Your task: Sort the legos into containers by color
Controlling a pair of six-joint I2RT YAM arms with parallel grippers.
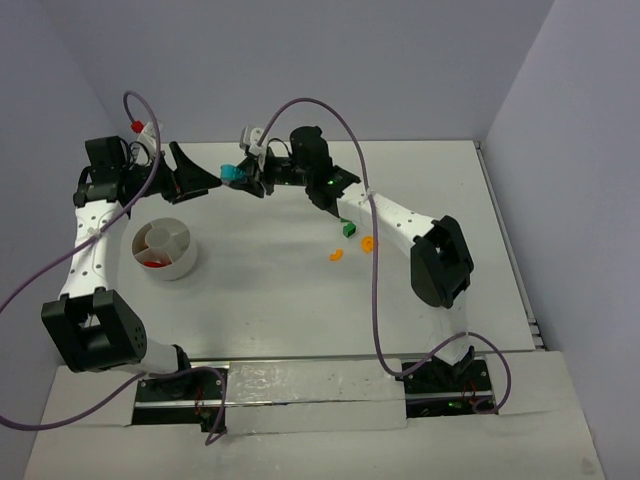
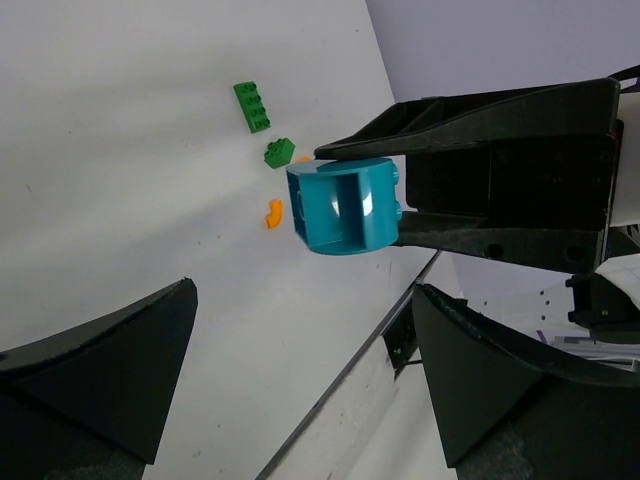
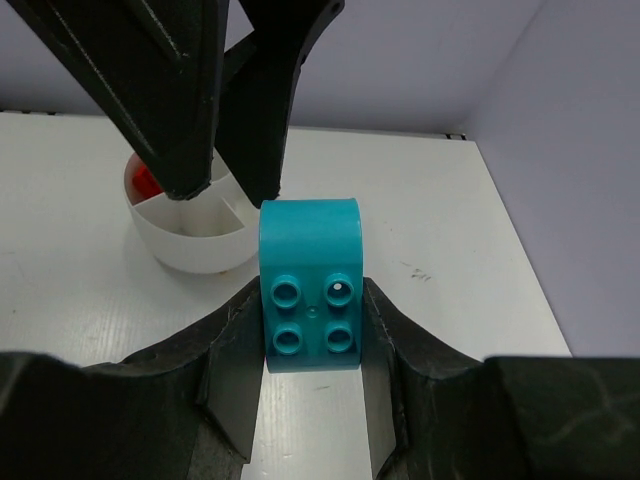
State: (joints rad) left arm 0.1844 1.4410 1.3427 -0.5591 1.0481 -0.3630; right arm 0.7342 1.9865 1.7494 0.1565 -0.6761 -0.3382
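A cyan lego (image 3: 310,285) with four studs sits clamped between my right gripper's (image 3: 310,345) two pads, held above the table; the same cyan lego (image 2: 340,205) (image 1: 232,172) also shows in the other two views. My left gripper (image 2: 300,370) (image 1: 205,178) stands wide open just short of it, with nothing between its fingers (image 2: 100,385). The white divided bowl (image 1: 184,262) (image 3: 190,250) stands at the left with a red piece (image 1: 152,262) (image 3: 147,180) in one compartment. A green lego (image 1: 348,228) and two orange legos (image 1: 369,242) (image 1: 336,255) lie mid-table.
In the left wrist view two green bricks (image 2: 252,106) (image 2: 280,152) and an orange curved piece (image 2: 273,213) lie on the table beyond the cyan brick. The table's back wall runs close behind both grippers. Purple cables loop over both arms.
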